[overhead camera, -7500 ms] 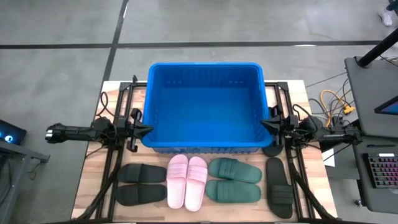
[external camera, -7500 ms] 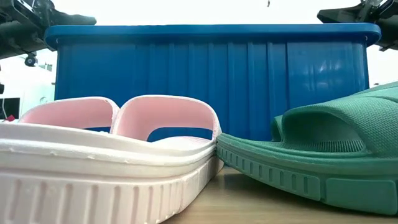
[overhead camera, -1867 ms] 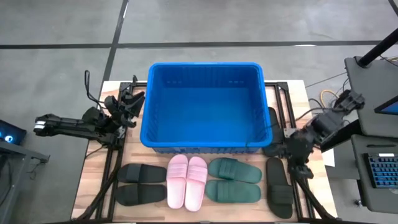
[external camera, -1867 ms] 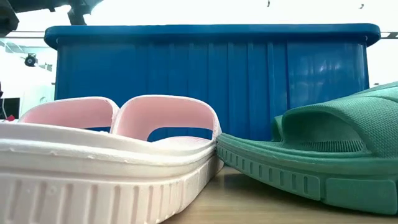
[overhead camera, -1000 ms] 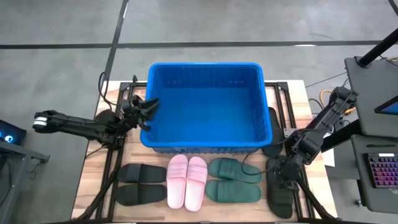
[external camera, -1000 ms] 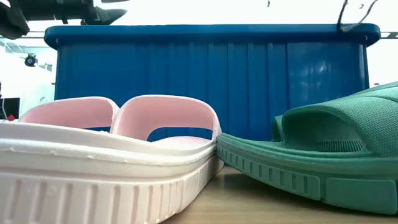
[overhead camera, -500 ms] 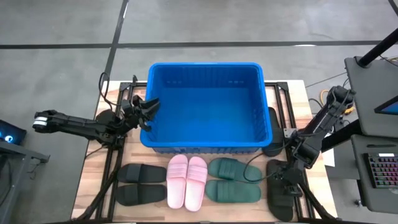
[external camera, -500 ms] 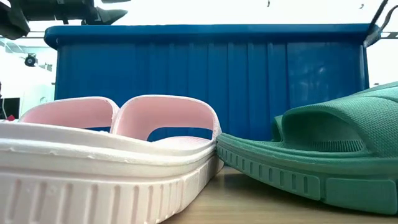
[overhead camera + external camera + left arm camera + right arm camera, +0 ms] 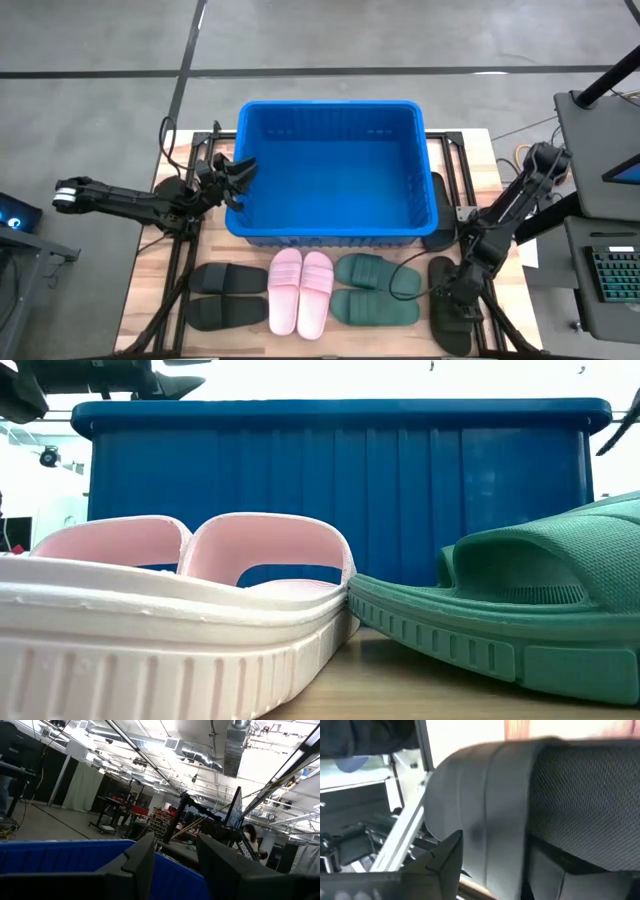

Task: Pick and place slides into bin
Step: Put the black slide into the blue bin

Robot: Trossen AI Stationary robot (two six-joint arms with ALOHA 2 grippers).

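Right gripper at the black slide by the tabletop's right edge.
The right gripper (image 9: 452, 297), fingers apart, straddles the black slide (image 9: 450, 315) near the front right corner. The left gripper (image 9: 238, 181), fingers apart, hovers at the blue bin's (image 9: 330, 232) left wall. Pink slides (image 9: 300, 291) and green slides (image 9: 376, 289) lie along the front edge.

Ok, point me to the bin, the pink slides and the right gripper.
bin (image 9: 237, 170): high view, left rim.
pink slides (image 9: 300, 291): high view, where the two straps meet.
right gripper (image 9: 452, 297): high view, fingertips over black slide.
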